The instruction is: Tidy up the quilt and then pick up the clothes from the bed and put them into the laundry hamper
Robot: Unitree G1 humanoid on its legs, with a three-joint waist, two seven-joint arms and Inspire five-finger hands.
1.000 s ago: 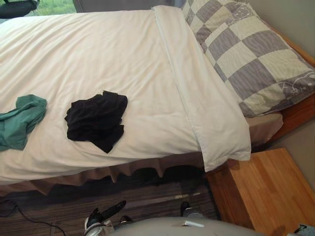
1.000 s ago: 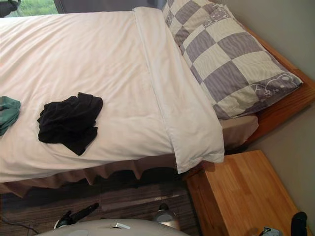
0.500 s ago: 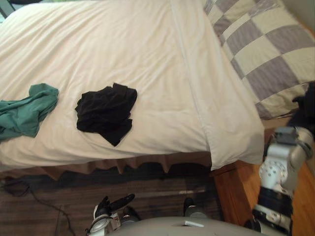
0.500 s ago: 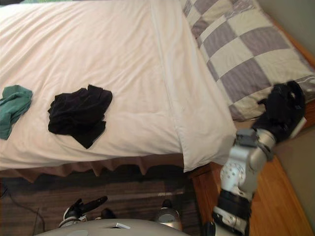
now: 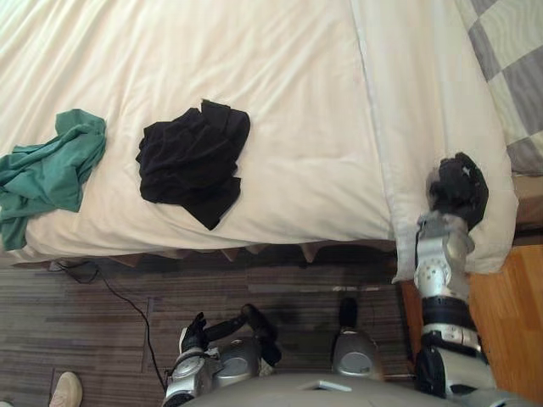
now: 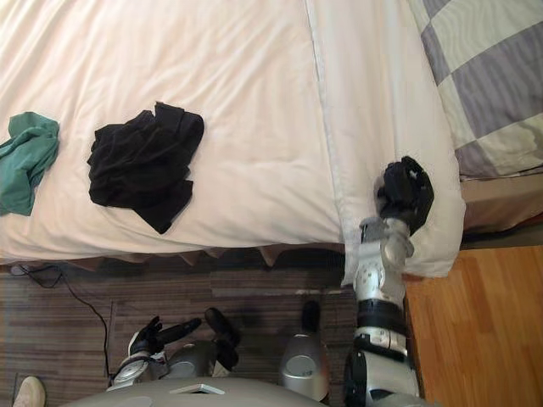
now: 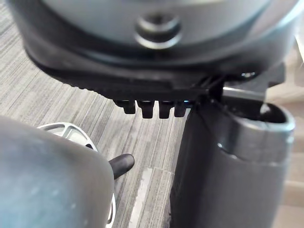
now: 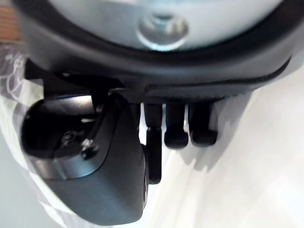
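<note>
One slack right hand [image 6: 405, 194] over quilt [image 6: 254, 85].

Right hand [image 5: 458, 188] reaches forward, partly curled; left hand [image 6: 157, 333] hangs low, relaxed.

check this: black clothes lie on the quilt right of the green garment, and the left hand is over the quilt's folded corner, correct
Wrong hand: the right eye view shows the right hand over the quilt's folded corner; the left hand hangs low by the floor. The black clothes do lie right of the green garment.
</note>
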